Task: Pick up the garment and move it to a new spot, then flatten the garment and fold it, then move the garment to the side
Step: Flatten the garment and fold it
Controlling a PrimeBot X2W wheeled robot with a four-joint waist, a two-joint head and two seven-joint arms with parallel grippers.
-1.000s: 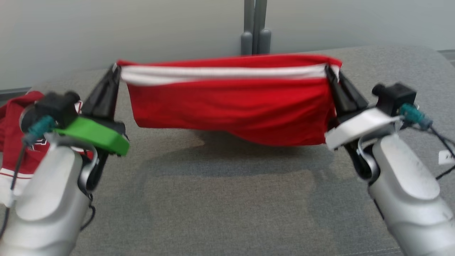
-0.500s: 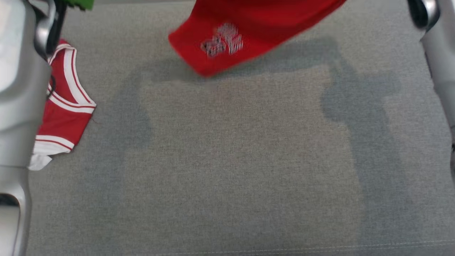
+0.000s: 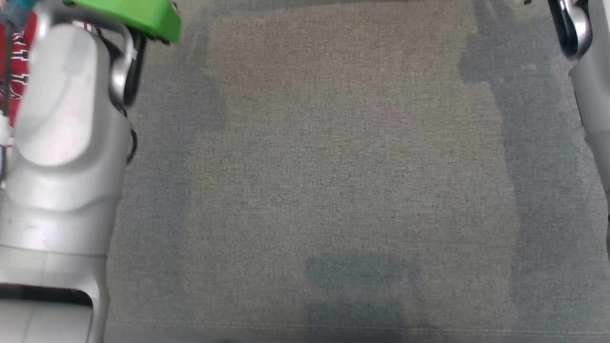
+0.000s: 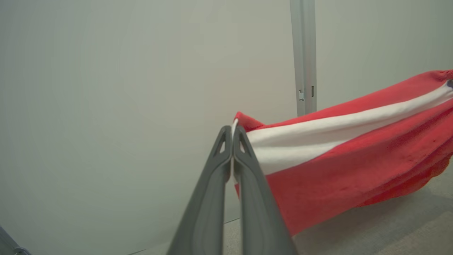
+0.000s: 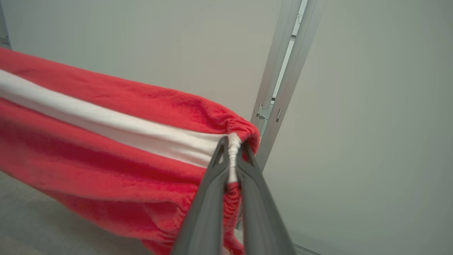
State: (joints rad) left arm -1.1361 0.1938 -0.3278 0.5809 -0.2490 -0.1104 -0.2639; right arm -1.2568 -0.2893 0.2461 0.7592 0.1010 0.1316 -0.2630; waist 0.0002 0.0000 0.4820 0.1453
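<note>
The grey fabric surface (image 3: pixel 333 166) is the biggest thing on my head feed, crossed by soft shadows. Behind it, on both wrist feeds, I see a plain pale wall (image 4: pixel 106 88).

The garment (image 4: pixel 347 166) is red with a broad white band along its upper edge. It hangs in the air in front of that wall, stretched between my two grippers, with its lower part sagging over the grey surface. I cannot tell whether its lowest fold touches the fabric.

My left forearm (image 3: pixel 62 143) stands tall along the left edge of the head feed, and my right forearm (image 3: pixel 591 95) shows along the right edge.

The left gripper (image 4: pixel 232 129) has its fingers pressed together on one end of the white band. The right gripper (image 5: pixel 232 141) pinches the other end, where the cloth bunches between its tips.

A grey metal post (image 4: pixel 303 53) runs up the wall behind the garment.

A green cover (image 3: pixel 133 14) sits at the top of the left forearm, and beside that arm I see a sliver of another red cloth (image 3: pixel 19 52) with white lettering.
</note>
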